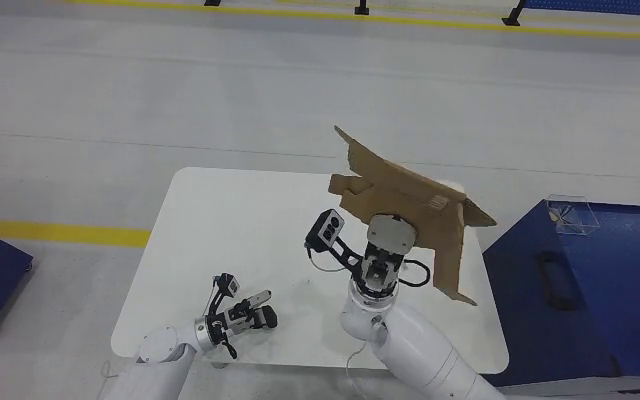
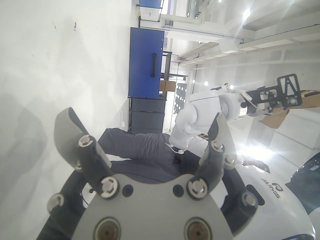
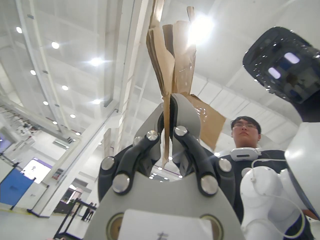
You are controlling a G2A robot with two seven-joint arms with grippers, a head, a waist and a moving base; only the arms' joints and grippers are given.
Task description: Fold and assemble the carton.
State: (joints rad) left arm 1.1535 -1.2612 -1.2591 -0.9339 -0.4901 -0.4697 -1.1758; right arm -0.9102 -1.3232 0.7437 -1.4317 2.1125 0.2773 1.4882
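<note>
Our right hand (image 3: 167, 108) is clamped on the unfolded cardboard carton (image 1: 405, 190), held above the white bench (image 1: 230, 230); our left hand (image 2: 142, 119) sits low, its jaws apart.

You had the right gripper (image 1: 392, 220) holding the flat brown carton (image 1: 420, 195) tilted up over the right side of the white table (image 1: 230, 220), centre-right of frame. Your left gripper (image 1: 260, 307) hung at lower left, fingers apart, over the table's lower edge.

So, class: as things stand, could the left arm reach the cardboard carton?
Probably yes: the open left gripper sits low near the table edge, the carton is held aloft by the right gripper, and nothing stands between them.
</note>
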